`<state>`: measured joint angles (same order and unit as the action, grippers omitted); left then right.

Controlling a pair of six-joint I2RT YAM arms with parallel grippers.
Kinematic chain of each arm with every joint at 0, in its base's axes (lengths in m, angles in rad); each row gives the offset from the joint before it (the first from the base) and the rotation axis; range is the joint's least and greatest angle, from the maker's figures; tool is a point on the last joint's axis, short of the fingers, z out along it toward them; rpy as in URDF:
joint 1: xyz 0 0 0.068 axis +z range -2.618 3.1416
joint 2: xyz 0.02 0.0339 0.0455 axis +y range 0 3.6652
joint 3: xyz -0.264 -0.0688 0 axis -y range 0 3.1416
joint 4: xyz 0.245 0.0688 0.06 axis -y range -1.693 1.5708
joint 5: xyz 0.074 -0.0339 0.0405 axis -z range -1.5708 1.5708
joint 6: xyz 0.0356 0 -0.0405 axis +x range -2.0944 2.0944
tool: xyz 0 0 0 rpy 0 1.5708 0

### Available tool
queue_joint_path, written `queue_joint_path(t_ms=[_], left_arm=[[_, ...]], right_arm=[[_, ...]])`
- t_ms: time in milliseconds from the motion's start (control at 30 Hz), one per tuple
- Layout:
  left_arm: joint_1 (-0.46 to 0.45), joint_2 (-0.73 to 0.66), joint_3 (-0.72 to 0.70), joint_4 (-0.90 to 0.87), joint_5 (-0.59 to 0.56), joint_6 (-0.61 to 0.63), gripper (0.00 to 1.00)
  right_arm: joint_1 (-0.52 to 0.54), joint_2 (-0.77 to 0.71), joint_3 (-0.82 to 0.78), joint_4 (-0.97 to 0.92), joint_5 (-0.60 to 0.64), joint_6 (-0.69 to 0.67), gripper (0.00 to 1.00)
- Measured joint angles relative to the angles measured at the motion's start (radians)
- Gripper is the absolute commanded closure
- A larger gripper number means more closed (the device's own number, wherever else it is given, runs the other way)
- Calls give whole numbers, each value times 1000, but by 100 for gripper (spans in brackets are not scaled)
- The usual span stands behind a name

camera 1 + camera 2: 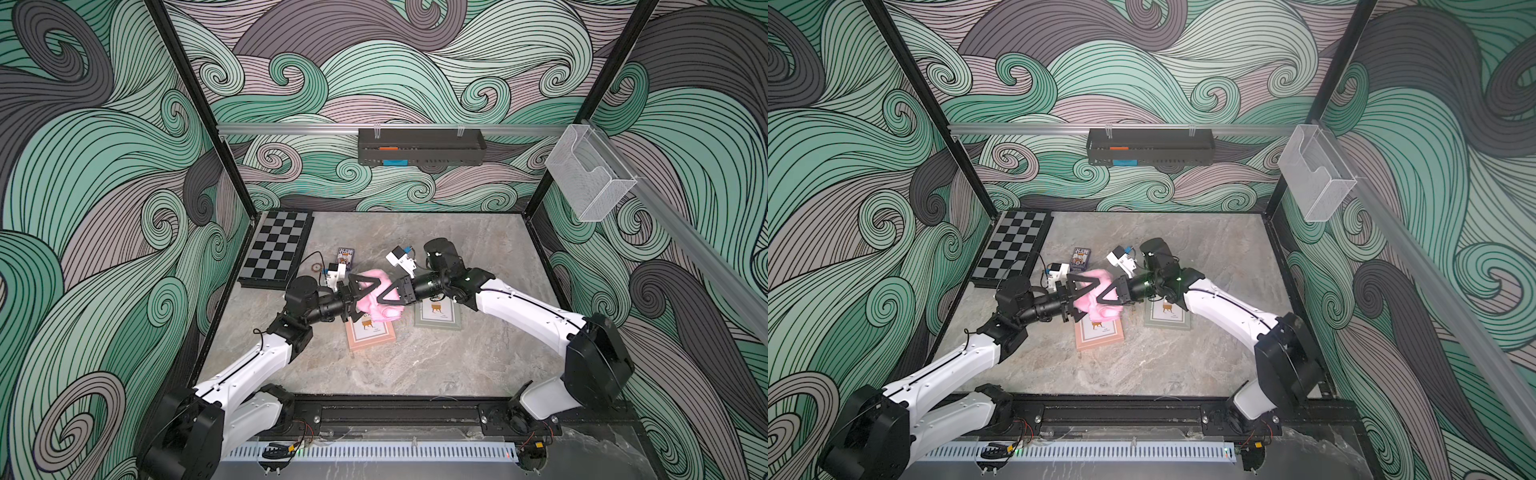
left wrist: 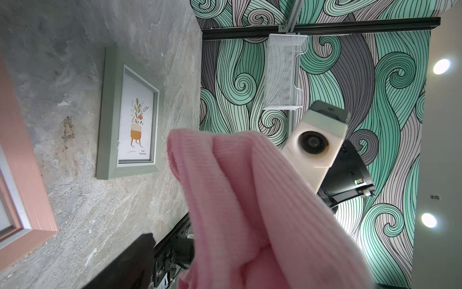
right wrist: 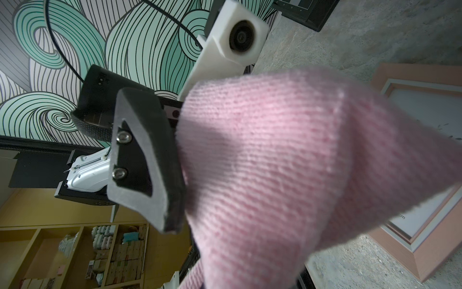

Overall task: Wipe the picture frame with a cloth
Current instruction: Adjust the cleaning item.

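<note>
The cloth (image 1: 376,309) (image 1: 1100,309) is bunched into a pink wad over the far end of the pink frame (image 1: 372,337) (image 1: 1100,336), which lies flat on the counter (image 1: 415,365). In both top views the wad covers that frame's far edge. Whether it touches the frame I cannot tell.

The right claw (image 1: 381,297) (image 1: 1103,296) reaches in from the right of the pink frame. It is pressed together on the wad's upper part, pinching a fold of cloth.

The left claw (image 1: 362,297) (image 1: 1086,297) reaches in from the left of the pink frame and is spread wide, with the wad between its two sides. In the right wrist view one finger (image 3: 140,155) of this claw stands just beside the cloth (image 3: 275,162), with the pink frame (image 3: 412,250) flat on the counter beyond.

In the left wrist view the ribbed cloth (image 2: 250,200) fills the foreground. Behind it is a corner of the pink frame (image 2: 25,200).

The green frame (image 1: 438,319) (image 1: 1167,319) (image 2: 130,115) lies flat just right of the pink frame, apart from it. It holds a print of a potted plant, and the right arm crosses its far edge.

A board (image 1: 276,249) lies far left of the pink frame, along the wall. A card box (image 1: 345,255) lies beyond the pink frame, near its far side.
</note>
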<state>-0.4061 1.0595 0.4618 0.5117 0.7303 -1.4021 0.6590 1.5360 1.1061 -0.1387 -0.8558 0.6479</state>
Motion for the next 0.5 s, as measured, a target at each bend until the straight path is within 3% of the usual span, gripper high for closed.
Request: queue_joint_path(t_ms=[200, 400, 467, 500], left_arm=[[0, 23, 0, 40, 0, -21, 54], [0, 23, 0, 46, -5, -24, 82], [0, 23, 0, 46, -7, -27, 94], [0, 23, 0, 47, -8, -23, 100]], right_arm=[[6, 24, 2, 5, -7, 3, 100], [8, 24, 4, 10, -12, 3, 99], [8, 24, 4, 13, -13, 3, 92], [8, 24, 4, 13, -14, 3, 82]])
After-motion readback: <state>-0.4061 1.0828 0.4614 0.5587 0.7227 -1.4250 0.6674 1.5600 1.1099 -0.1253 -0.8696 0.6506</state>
